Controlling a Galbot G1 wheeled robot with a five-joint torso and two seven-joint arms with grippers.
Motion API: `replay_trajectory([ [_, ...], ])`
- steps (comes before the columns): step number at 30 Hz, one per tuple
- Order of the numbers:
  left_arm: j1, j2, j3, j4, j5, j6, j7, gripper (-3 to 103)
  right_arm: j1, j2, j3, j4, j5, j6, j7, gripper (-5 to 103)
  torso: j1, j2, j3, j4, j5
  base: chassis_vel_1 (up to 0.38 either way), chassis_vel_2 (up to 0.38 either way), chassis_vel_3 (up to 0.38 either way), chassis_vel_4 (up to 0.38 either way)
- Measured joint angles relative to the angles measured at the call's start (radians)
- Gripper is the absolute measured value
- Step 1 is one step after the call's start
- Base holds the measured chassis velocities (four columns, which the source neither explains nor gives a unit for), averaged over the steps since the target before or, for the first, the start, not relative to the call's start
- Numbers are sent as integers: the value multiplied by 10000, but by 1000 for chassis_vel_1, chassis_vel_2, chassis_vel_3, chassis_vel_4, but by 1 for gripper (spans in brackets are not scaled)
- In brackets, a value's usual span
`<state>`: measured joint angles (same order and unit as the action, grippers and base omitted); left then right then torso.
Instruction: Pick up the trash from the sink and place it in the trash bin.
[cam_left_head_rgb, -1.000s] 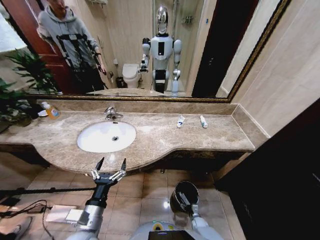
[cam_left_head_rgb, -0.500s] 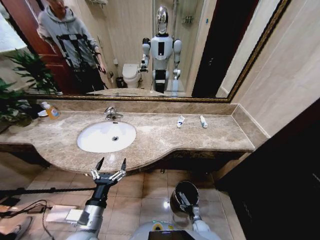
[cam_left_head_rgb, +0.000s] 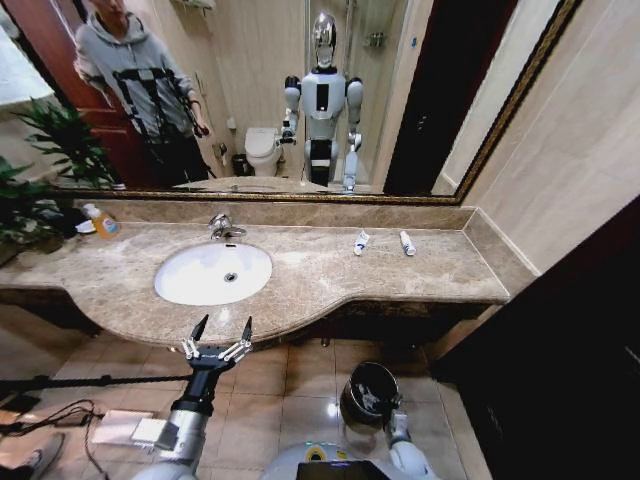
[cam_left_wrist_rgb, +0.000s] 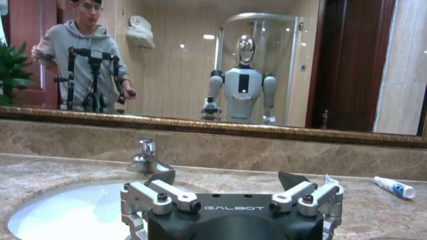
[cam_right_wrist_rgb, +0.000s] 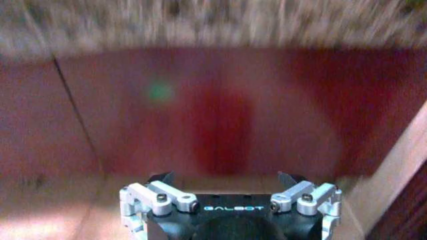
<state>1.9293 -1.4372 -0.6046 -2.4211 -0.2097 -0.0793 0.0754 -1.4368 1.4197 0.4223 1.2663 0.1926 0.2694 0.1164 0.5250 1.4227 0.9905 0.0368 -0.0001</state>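
right pincer (cam_right_wrist_rgb: 227, 176) risen beside shiny dark trash bin (cam_left_head_rgb: 367, 394)

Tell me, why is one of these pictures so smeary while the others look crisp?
Right wrist view: motion-blurred, the cabinet front and counter edge smeared, though the right gripper itself is sharp, jaws open. Left wrist view: crisp on the left gripper, tap and mirror. Head view: edges bowed by the wide lens.

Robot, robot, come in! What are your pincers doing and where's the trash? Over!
Left pincer open, empty, at counter edge before the sink. Right pincer open, low beside the trash bin. Two white tubes on the countertop by the mirror. Nothing blocking.
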Motion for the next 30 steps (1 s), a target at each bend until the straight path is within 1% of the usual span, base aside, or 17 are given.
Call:
replay_trajectory([
  [2, 0, 0, 0, 0, 0, 0, 0, 100, -363, -11, 51, 787, 203, -59, 200, 100, -1, 0, 0, -2, 0, 0, 0, 0, 0],
  [3, 0, 0, 0, 0, 0, 0, 0, 100, -363, -11, 51, 787, 203, -59, 200, 100, -1, 0, 0, -2, 0, 0, 0, 0, 0],
  [4, 0, 0, 0, 0, 0, 0, 0, 100, -555, -12, 98, 1352, 314, -89, 326, 100, 0, 0, 0, -1, 4, 0, 0, 0, 0],
  [6, 0, 0, 0, -1, 0, 0, 0, 100, -1014, -6, 260, 2451, 397, -150, 481, 100, 0, 0, 0, 0, -2, 0, 0, 0, 0],
  [7, 0, 0, 0, -1, 0, 0, 0, 100, -1014, -6, 260, 2451, 397, -150, 481, 100, 0, 0, 0, 0, -2, 0, 0, 0, 0],
  [8, 0, 0, 0, -1, 0, 0, 0, 100, -1378, 4, 335, 3205, 462, -220, 548, 100, 0, 0, 1, 0, 3, 0, 0, 0, 0],
  [9, 0, 0, 0, -1, 0, 0, 0, 100, -1378, 4, 335, 3205, 462, -220, 548, 100, 0, 0, 1, 0, 3, 0, 0, 0, 0],
  [11, 0, 0, 0, -1, 0, 0, 0, 100, -1873, 26, 434, 4193, 541, -302, 645, 100, 0, 0, 0, 0, -1, 0, 0, 0, 0],
  [13, 0, 0, 0, 0, 0, 0, 0, 100, -2322, 55, 486, 5082, 542, -354, 754, 100, 0, 0, 0, -1, 2, 0, 0, 0, 0],
  [14, 0, 0, 0, 0, 0, 0, 0, 100, -2322, 55, 486, 5082, 542, -354, 754, 100, 0, 0, 0, -1, 2, 0, 0, 0, 0],
  [17, 0, 0, 0, 0, 0, 0, 0, 100, -2890, 96, 531, 6674, 403, -510, 868, 100, 0, 0, 0, -1, -1, 0, 0, 0, 0],
  [19, 0, 0, 0, -1, 0, 0, 0, 100, -2923, 95, 521, 6891, 377, -552, 889, 100, 0, 0, 0, -1, -2, 0, 0, 0, 0],
  [21, 0, 0, 0, -1, 0, 0, 0, 100, -2830, 82, 413, 7557, 177, -749, 934, 100, -1, 0, 0, -1, -1, 0, 0, 0, 0],
  [24, 0, 0, 0, -1, 0, 0, -1, 100, -2602, 75, 361, 7727, 17, -832, 934, 100, 0, 0, 1, -1, 0, 0, 0, 0, 0],
  [26, 0, 0, 0, -1, 0, 0, 0, 100, -1992, 17, 246, 7851, -143, -1074, 933, 100, 0, 0, 1, 0, 2, 0, 0, 0, 0],
  [28, 0, 0, 0, -1, 0, 0, 2, 100, -1332, -69, 166, 7899, -93, -1472, 878, 100, 1, 0, 1, 1, 2, 0, 0, 0, 0],
  [30, 0, 1, 1, -1, 0, 0, 2, 100, -1044, -198, 93, 7899, -1, -1636, 856, 100, 1, 0, 2, -2, 3, 0, 0, 0, 0],
])
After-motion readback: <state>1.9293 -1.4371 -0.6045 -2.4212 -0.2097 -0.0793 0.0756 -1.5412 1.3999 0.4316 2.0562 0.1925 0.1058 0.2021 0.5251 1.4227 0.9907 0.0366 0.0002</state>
